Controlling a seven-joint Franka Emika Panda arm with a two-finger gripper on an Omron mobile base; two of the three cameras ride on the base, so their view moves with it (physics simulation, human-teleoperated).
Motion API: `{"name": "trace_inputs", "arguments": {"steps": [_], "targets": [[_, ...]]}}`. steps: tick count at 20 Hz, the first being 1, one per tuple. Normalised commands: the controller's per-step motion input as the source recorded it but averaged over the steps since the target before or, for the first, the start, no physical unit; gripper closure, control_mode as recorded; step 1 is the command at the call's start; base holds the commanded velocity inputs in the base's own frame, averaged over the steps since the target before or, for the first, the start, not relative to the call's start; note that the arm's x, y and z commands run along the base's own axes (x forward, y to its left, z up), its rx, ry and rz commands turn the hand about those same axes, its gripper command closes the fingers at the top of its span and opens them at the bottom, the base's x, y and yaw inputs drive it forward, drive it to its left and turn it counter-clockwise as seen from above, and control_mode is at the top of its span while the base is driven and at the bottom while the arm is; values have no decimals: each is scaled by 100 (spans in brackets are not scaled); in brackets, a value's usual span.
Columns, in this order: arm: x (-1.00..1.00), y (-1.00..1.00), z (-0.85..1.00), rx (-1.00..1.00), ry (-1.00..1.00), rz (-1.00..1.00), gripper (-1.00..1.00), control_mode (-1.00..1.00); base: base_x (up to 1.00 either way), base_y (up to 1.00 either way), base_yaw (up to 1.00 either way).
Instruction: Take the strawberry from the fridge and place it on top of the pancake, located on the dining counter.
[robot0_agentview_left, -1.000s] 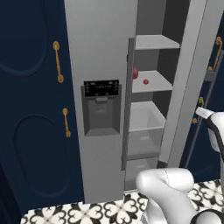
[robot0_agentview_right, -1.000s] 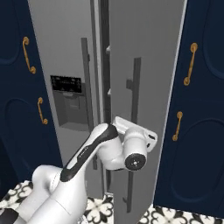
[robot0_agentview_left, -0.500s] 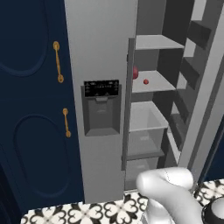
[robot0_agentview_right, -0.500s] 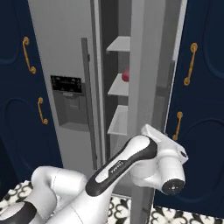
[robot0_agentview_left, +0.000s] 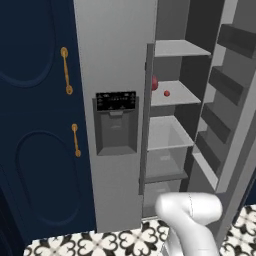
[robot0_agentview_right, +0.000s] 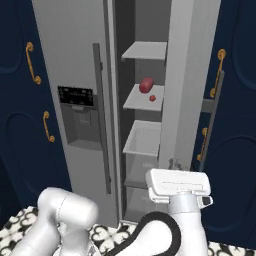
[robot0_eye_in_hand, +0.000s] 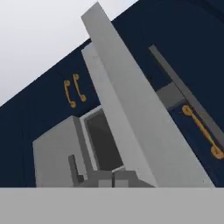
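The fridge (robot0_agentview_right: 75, 75) stands open, its right door swung wide. The strawberry (robot0_agentview_right: 152, 98) sits on a middle shelf (robot0_agentview_right: 135, 102) beside a larger dark red fruit (robot0_agentview_right: 145, 85). The gripper (robot0_agentview_right: 174, 164), fingers together and empty, should open, rise and approach the small berry squarely, avoiding the neighbour.

The white arm with dark joints (robot0_agentview_right: 75, 220) rises from the lower left of the right base view, bends at a rounded elbow and curls back up to a flat white hand. The two-finger tool (robot0_eye_in_hand: 113, 178) points upward; its small dark tips sit pressed together, closed with nothing between them.
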Motion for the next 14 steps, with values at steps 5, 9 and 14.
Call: {"name": "trace_inputs", "arguments": {"steps": [5,9,14], "targets": [[-35,100,56,-27,-4,-8,100,-100,0,0,0],[-2,100,38,-31,14,-23,100,-100,0,0,0],[25,100,16,-26,44,-23,100,-100,0,0,0]]}}
